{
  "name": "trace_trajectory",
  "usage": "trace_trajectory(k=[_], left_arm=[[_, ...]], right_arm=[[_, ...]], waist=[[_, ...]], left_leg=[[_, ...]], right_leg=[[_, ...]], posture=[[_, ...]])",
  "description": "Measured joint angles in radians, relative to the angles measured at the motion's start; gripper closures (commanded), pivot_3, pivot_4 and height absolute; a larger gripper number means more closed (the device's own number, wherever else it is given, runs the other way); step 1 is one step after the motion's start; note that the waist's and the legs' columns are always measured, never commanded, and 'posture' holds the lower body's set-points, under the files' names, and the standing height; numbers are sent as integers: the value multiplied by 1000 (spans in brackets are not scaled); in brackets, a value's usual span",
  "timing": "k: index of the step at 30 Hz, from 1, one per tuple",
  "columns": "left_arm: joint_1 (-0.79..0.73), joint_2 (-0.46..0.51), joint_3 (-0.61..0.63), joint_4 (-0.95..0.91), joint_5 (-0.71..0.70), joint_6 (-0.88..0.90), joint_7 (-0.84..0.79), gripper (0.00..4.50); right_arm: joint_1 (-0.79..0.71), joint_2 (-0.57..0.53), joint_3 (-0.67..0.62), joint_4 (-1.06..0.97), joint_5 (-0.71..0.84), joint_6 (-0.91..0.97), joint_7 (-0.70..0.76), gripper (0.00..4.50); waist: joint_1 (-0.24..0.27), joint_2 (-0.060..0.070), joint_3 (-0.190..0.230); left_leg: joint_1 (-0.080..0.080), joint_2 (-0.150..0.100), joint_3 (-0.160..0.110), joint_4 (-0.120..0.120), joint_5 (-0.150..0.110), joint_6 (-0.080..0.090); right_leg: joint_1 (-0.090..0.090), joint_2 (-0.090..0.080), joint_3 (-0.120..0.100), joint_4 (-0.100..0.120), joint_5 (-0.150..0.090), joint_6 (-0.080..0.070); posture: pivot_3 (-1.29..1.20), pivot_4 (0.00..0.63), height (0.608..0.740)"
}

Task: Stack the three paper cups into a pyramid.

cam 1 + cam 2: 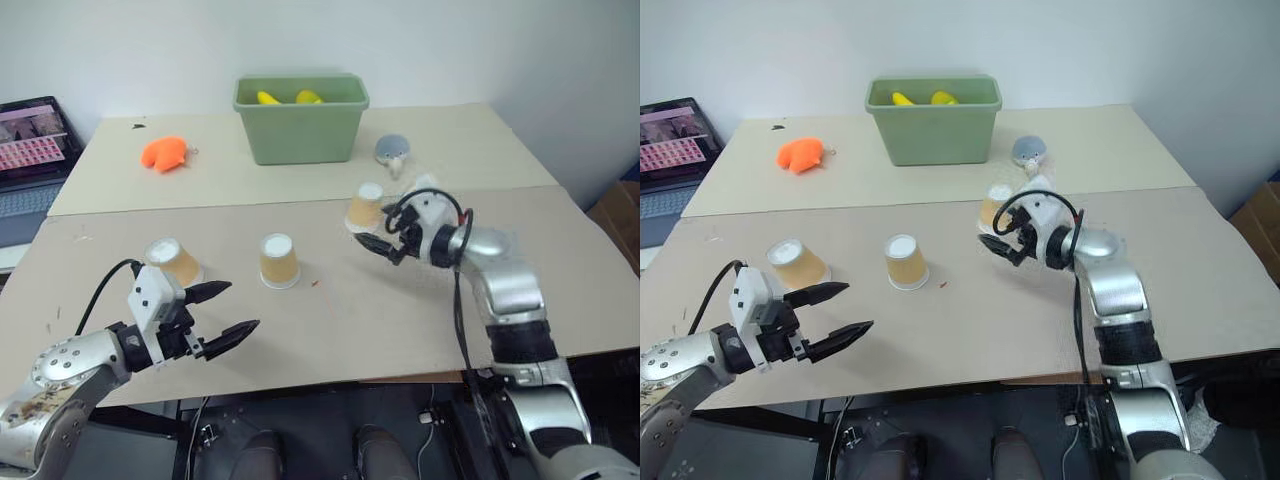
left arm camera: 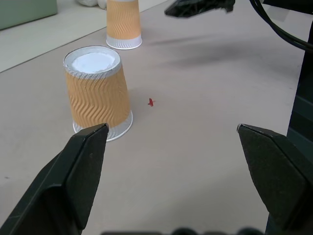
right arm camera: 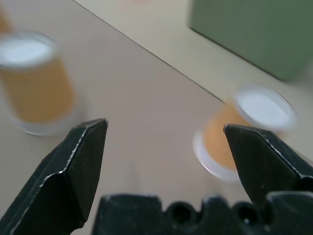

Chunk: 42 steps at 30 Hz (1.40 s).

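Note:
Three tan-orange paper cups stand upside down and apart on the brown table: a left cup (image 1: 172, 262), a middle cup (image 1: 279, 261) and a right cup (image 1: 366, 207). No cup rests on another. My left gripper (image 1: 232, 310) hovers open near the front edge, just in front of and to the right of the left cup, with nothing in it. In the left wrist view the middle cup (image 2: 98, 93) stands ahead of its left finger (image 2: 78, 171). My right gripper (image 1: 384, 240) is open and empty, just in front of the right cup (image 3: 244, 127).
A green bin (image 1: 300, 118) holding yellow things stands at the back centre. An orange object (image 1: 164, 153) lies back left, and a grey object (image 1: 391, 150) sits to the right of the bin. A laptop (image 1: 30, 150) stands off the table's left side.

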Motion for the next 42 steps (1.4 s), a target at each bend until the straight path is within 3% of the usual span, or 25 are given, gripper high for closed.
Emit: trace_trajectory(k=[3, 7, 17, 29, 42], left_arm=[[-39, 0, -17, 15, 2, 0, -3, 0], [-63, 1, -22, 30, 4, 0, -6, 0], [-61, 3, -22, 19, 21, 5, 3, 0], [-48, 7, -2, 3, 20, 10, 21, 0], [-42, 6, 11, -7, 20, 12, 32, 0]], right_arm=[[-9, 75, 26, 23, -33, 3, -120, 43], [-73, 116, 44, 142, -41, -37, -166, 43], [-228, 172, -114, 475, 77, -86, -271, 43], [-388, 240, -148, 725, 113, -247, -308, 43], [-498, 241, -122, 982, 73, -430, -328, 43]], waist=[[-11, 0, 0], [-10, 0, 0], [-9, 0, 0], [-15, 0, 0], [-14, 0, 0]], left_leg=[[-1, 0, 0, 0, 0, 0], [-3, -1, 0, 0, 0, 0], [-2, 0, -1, 0, 0, 0], [-2, 0, -1, 0, 0, 0], [-2, 0, -1, 0, 0, 0]], right_leg=[[0, 0, 0, 0, 0, 0], [-1, -1, 0, -2, 0, 0], [0, -1, -1, -1, 0, 0], [-1, 0, 0, 0, 0, 0], [-1, -1, 0, -1, 0, 0]], posture=[[0, 150, 732], [0, 150, 732], [0, 150, 732], [0, 150, 732], [0, 150, 732]])
